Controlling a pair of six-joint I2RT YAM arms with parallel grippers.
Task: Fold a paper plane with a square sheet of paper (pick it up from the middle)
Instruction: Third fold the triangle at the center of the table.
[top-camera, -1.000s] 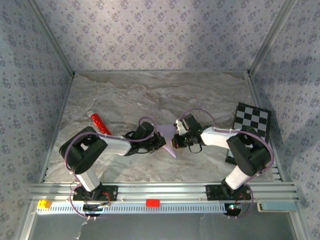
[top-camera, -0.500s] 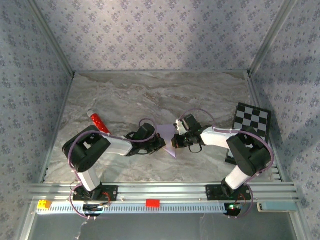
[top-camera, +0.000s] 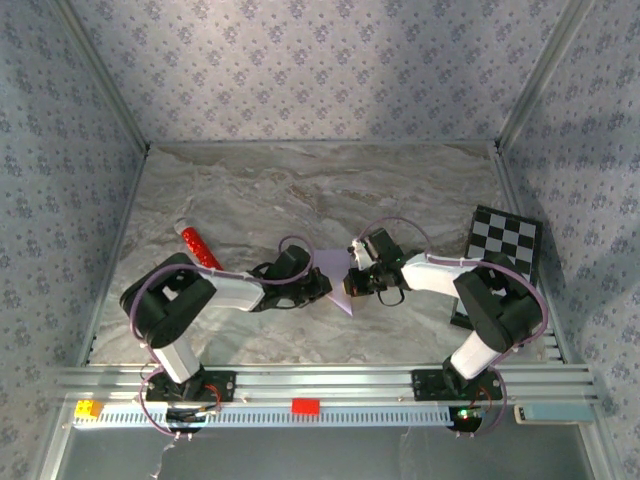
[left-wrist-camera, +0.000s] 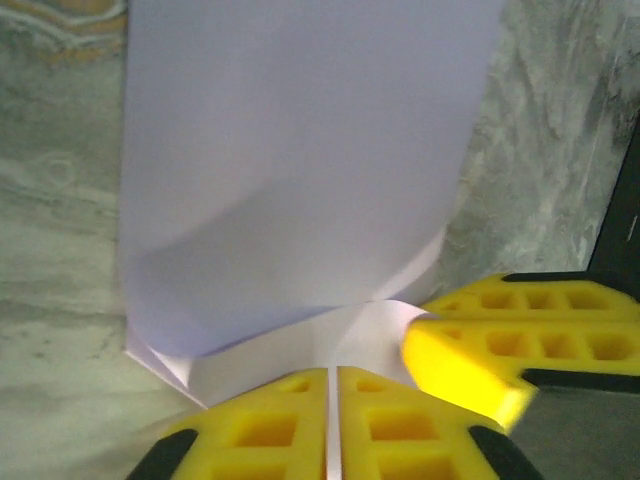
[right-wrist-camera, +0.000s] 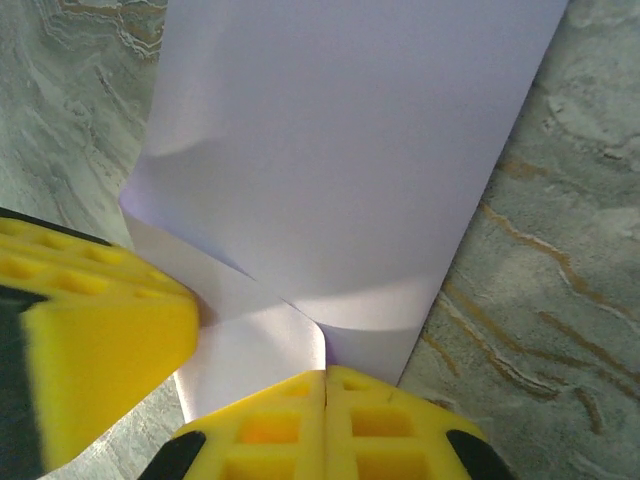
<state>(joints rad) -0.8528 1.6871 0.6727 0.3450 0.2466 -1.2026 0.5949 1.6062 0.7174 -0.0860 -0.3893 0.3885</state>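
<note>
Unmoved lilac paper (left-wrist-camera: 300, 150), clamped by left end effector (left-wrist-camera: 332, 405), right end effector (right-wrist-camera: 326, 410)

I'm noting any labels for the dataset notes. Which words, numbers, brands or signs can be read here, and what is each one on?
No text can be read.
The lilac paper is blank in both wrist views.
The checkered board bears only black and white squares.
The red cylinder is too small to show any print.
The rail at the near edge has fine tick marks, but no legible numbers.
</note>
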